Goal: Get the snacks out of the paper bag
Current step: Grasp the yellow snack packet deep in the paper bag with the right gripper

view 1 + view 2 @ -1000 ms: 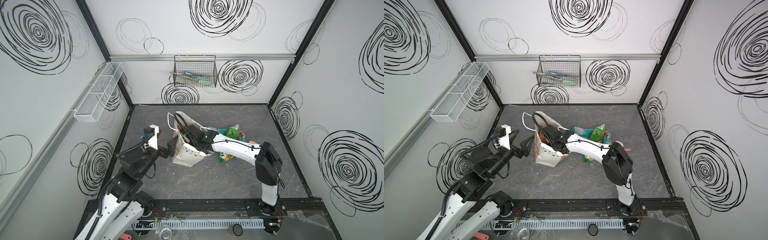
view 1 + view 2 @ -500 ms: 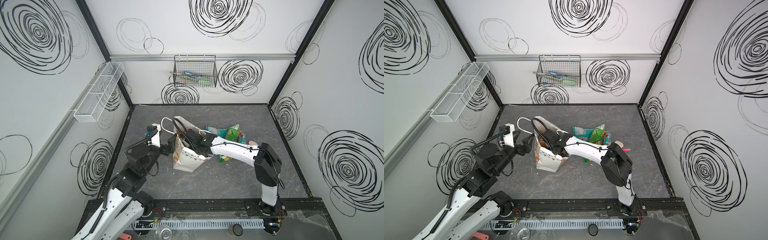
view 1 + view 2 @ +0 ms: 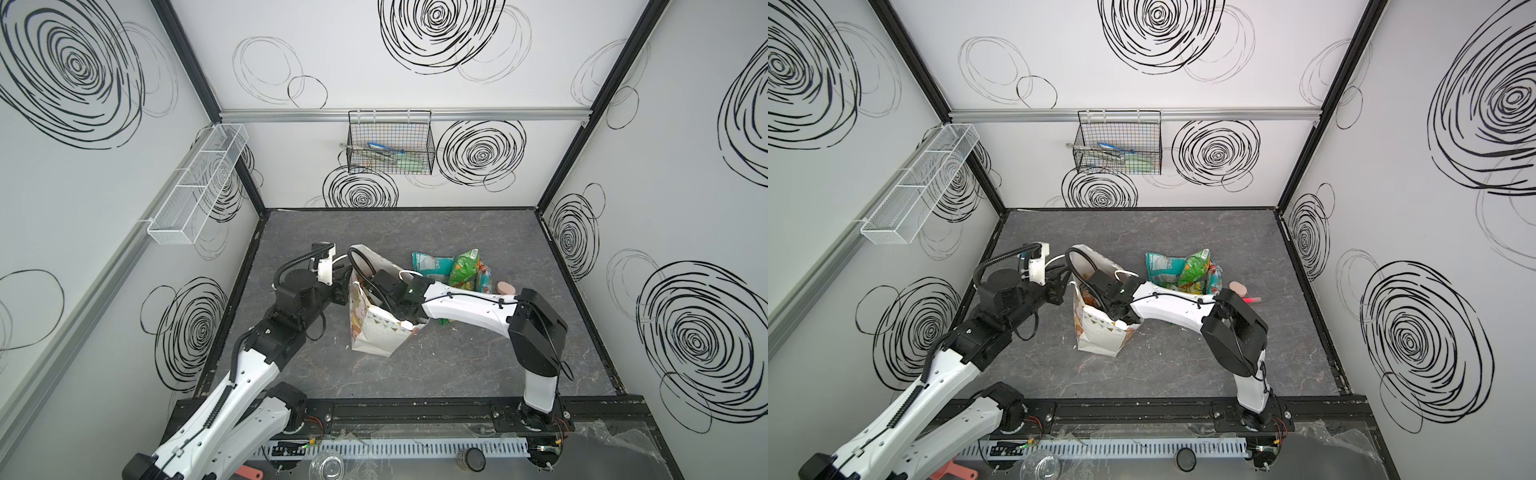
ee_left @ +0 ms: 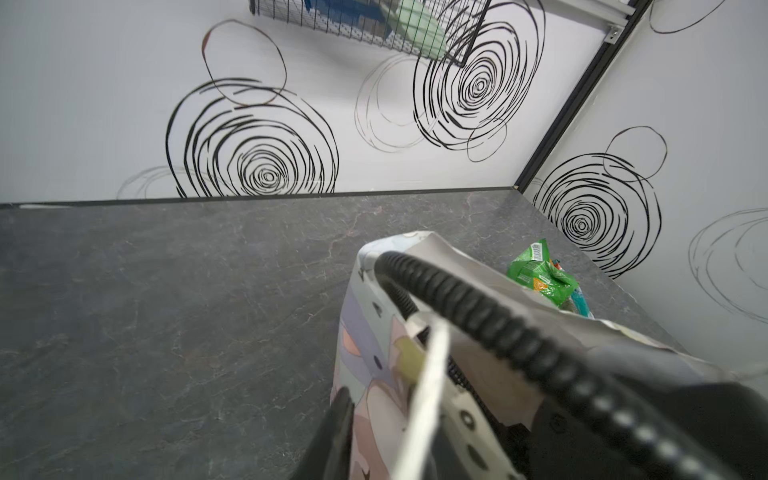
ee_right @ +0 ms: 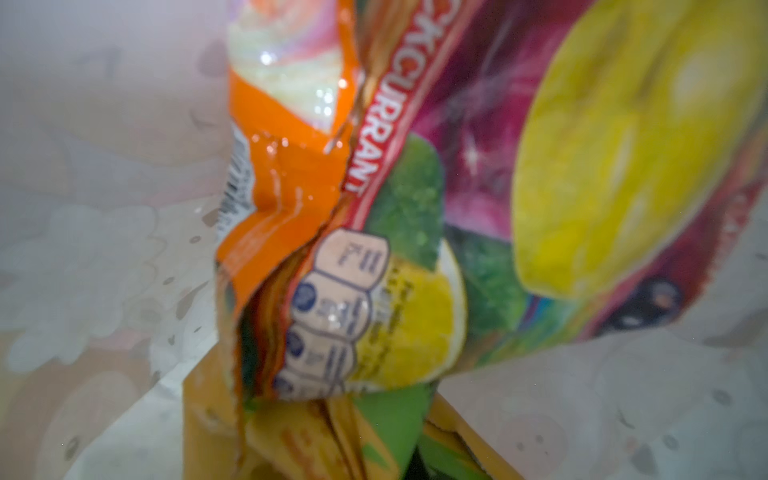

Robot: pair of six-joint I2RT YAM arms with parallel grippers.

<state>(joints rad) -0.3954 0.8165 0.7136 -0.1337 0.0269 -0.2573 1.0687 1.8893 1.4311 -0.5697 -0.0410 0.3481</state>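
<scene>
Right wrist view puts an orange packet [image 5: 286, 174] and a multicoloured packet [image 5: 582, 145] before your right end effector, clenched inside the bag [image 3: 376, 332]; on what, you cannot tell. Your left end effector [image 3: 344, 289] touches the bag's rim; clamped or not, you cannot tell. A teal packet [image 3: 430, 264] and a green packet [image 3: 465, 270] lie on the surface [image 3: 415, 374] behind the bag.

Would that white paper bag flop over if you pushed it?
Probably. The paper bag is tall with a small base, so it likely tips easily. Its top bends around the right arm, so the paper seems floppy. Crinkly packets show inside, so it's probably light.
</scene>
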